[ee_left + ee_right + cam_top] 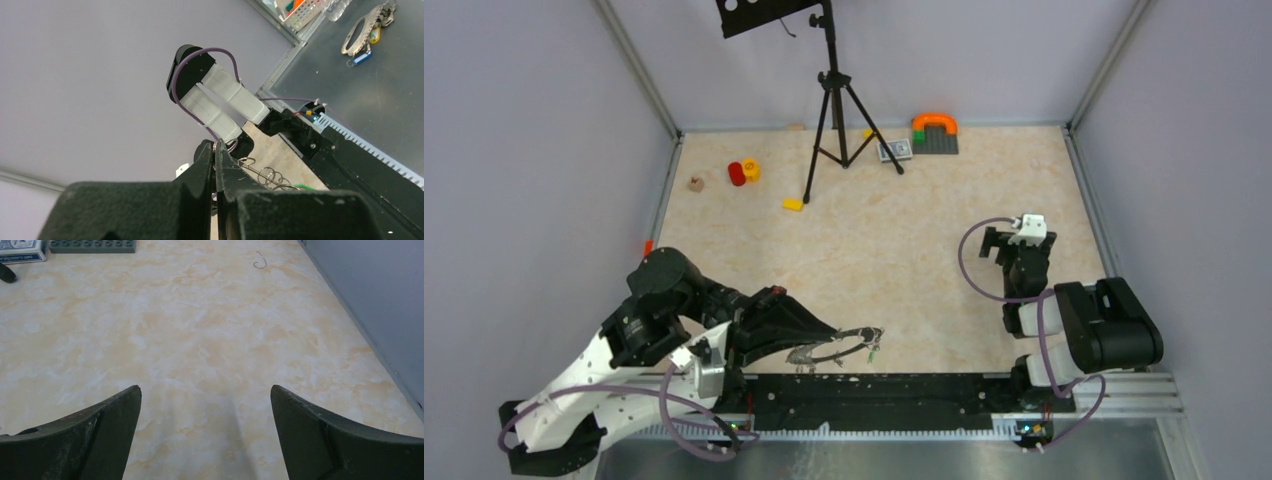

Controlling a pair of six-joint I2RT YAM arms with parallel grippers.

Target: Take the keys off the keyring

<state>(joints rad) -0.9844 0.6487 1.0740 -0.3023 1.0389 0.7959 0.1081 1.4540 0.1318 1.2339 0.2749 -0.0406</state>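
Your left gripper [216,150] pinches the likely light, stiff, slippery keyring [834,350] just beyond the black rail [904,388]; your right gripper [205,389], spread empty farther beyond it, should take the dangling keys [876,346] by their heads.

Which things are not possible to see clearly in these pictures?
- Top view: keys on the keyring are too small to count.
- Left wrist view: the shut left tool hides most of the keyring.
- Right wrist view: the blue-and-white box is cut off by the edge.
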